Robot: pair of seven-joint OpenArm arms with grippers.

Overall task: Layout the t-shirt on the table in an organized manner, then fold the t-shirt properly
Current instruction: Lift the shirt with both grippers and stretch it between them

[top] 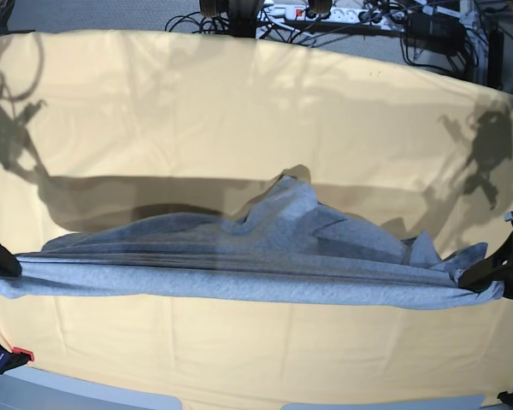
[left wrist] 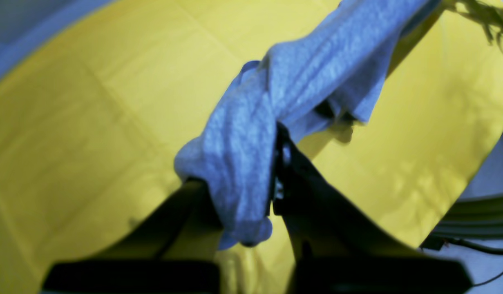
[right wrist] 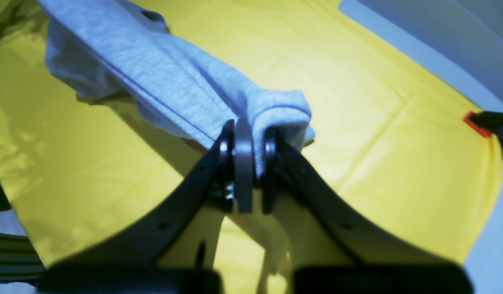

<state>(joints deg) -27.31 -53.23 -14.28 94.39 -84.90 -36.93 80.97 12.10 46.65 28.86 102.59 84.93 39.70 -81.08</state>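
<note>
Both grippers are clamped on the t-shirt point(top: 256, 256): left gripper point(left wrist: 271, 179) pinching one end, right gripper point(right wrist: 247, 163) the other, so it's stretched taut well above the table point(top: 239, 111), the rest hanging down

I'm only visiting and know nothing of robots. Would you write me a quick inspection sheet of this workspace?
Surface: table under creased yellow cloth.
Job's things: grey t-shirt stretched between both hands, its far part draped on the table.
Clutter: a red-tipped clamp at the table's near corner.
Hands: left hand and right hand each shut on a bunched shirt end.
Cables: power strip and tangled leads behind the table.
Surroundings: grey floor.
</note>
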